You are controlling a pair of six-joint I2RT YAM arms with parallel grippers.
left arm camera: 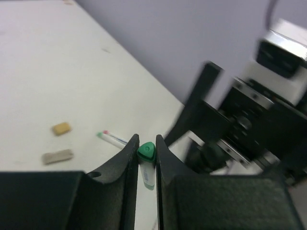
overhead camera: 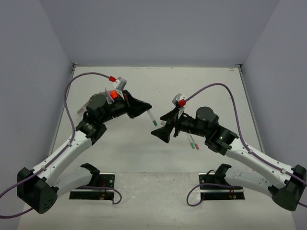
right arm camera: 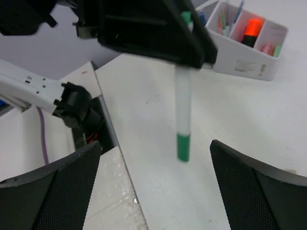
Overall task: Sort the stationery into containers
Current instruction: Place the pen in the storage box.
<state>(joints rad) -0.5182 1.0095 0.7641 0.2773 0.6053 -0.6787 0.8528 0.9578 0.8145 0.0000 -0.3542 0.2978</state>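
In the overhead view a tray (overhead camera: 116,93) sits on the left, mostly hidden under the left arm; only a white corner and an orange glow show. The left gripper (left arm camera: 147,140) is pinched on a white pen (right arm camera: 183,103) with a green end. The pen hangs tip down above the table (overhead camera: 129,153), between the two arms, its upper part buried between the fingers. A tan eraser (left arm camera: 61,128) and a grey eraser (left arm camera: 57,156) lie on the table, small and soft-edged. The right gripper (right arm camera: 156,146) is spread wide, holding nothing, just beside the hanging pen. Two loose pens (overhead camera: 193,142) lie partly covered by the right arm.
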